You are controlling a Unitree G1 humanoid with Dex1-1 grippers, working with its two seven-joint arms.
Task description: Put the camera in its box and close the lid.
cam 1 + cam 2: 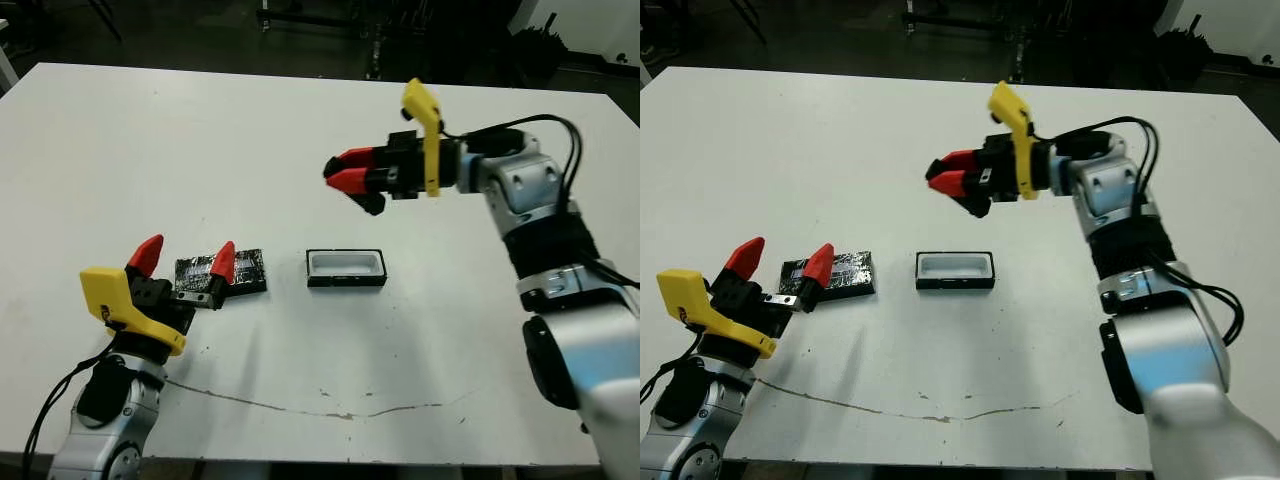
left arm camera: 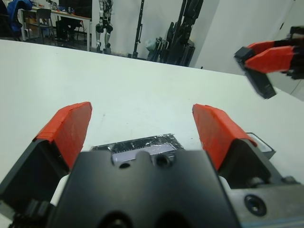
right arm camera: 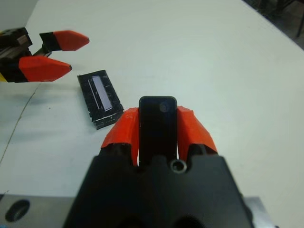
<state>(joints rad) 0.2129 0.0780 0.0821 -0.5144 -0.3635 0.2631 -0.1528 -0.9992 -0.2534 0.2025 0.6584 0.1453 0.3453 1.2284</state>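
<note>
Camera (image 3: 157, 124), one of one, is clamped between the right gripper's (image 1: 345, 172) fingers above the white worktop (image 1: 250, 140). One open box (image 1: 346, 268) sits below; one lid (image 1: 240, 270) lies beside it, the left gripper (image 1: 185, 258) spread wide near it.

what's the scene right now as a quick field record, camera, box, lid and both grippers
camera: clamped between the right gripper's fingers, above the table
box: open, white lining showing, nothing inside, mid table
lid: flat on the table, left of the box, apart from it
right gripper: shut on the camera, above and behind the box
left gripper: open, fingers in the air short of the lid
</note>
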